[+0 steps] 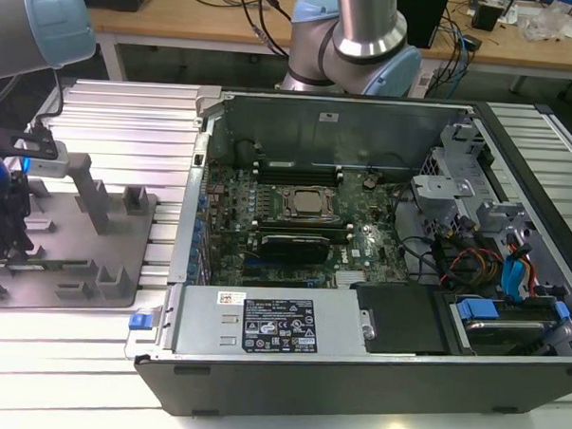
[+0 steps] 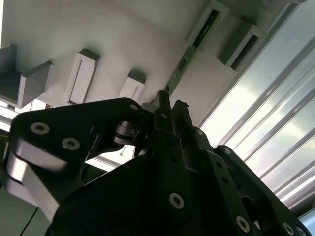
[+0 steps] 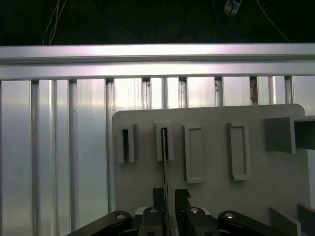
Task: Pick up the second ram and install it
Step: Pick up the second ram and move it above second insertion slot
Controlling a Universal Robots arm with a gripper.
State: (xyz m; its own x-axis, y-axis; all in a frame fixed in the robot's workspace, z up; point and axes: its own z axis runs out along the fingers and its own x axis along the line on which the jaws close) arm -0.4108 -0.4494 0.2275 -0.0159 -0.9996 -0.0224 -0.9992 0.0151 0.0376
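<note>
The second ram (image 3: pixel 164 157) is a thin green stick standing on edge in a slot of the grey holder plate (image 3: pixel 211 196). In the second wrist view the ram (image 2: pixel 193 46) runs away from the fingertips across the plate (image 2: pixel 123 34). My gripper (image 3: pixel 170 192) straddles the near end of the stick, one finger on each side, with a narrow gap still showing beside the ram; it is open. In the exterior view the gripper (image 1: pixel 3 226) hangs over the holder plate (image 1: pixel 84 267) at the exterior view's far left.
The open computer case (image 1: pixel 310 315) lies to the exterior view's right of the plate, with the processor socket (image 1: pixel 304 204) and black memory slots (image 1: pixel 297 167) inside. Upright grey posts (image 1: pixel 89 192) stand on the plate. Ribbed aluminium table (image 3: pixel 59 147) surrounds it.
</note>
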